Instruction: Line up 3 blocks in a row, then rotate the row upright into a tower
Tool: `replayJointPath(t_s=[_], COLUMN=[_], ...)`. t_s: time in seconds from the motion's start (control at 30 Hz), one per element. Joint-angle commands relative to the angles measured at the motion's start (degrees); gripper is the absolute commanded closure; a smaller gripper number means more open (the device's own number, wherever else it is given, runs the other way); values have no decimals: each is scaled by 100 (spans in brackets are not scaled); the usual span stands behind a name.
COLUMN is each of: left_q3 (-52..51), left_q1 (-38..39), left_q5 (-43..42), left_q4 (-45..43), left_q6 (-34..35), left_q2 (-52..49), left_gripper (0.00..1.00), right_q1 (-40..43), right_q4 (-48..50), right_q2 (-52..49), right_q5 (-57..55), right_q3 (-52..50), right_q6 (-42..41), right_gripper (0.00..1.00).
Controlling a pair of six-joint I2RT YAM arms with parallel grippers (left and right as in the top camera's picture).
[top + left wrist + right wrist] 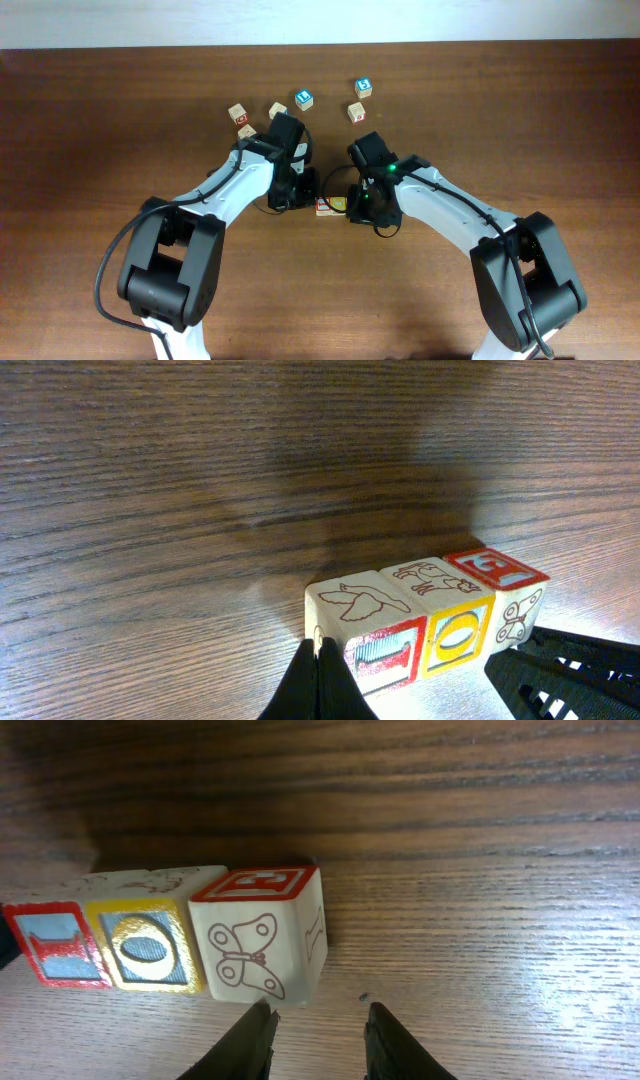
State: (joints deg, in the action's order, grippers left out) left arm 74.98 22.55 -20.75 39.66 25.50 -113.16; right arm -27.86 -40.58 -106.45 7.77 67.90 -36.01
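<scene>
Three blocks point(440, 622) in a touching row at mid-table point(100, 120), between both grippers.
The left gripper point(318, 672) is pinched closed by one end and the right gripper point(318, 1032) is narrowly parted and empty. The row looks aligned, but any remaining rotation cannot be judged.

three blocks point(140, 945) in one row, two blue-faced cubes point(304, 99), four other pale cubes point(357, 111), two arms point(228, 190).

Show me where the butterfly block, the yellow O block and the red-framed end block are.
butterfly block point(245, 960), right wrist view, on the butterfly drawing.
yellow O block point(148, 948), right wrist view, middle of its front face.
red-framed end block point(58, 945), right wrist view, on its front face.
</scene>
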Motion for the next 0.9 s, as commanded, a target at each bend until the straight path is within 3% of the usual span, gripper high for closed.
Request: replayJointPath(t_s=[0.0,0.6,0.87], left_q3=[-17,-17,-17], left_q1=[17,17,17], left_q5=[15,15,17], left_q4=[4,9,13], left_q6=[-96,-96,-98], left_q2=[-42,-42,-42], left_gripper=[100,100,100], right_q1=[-26,-24,597], right_q4=[57,127,-1259], right_q2=[-42,-57,120], right_q5=[-98,306,702], right_q3=[-35,-20,852], right_q6=[-48,127,876], right_gripper=[69,69,69])
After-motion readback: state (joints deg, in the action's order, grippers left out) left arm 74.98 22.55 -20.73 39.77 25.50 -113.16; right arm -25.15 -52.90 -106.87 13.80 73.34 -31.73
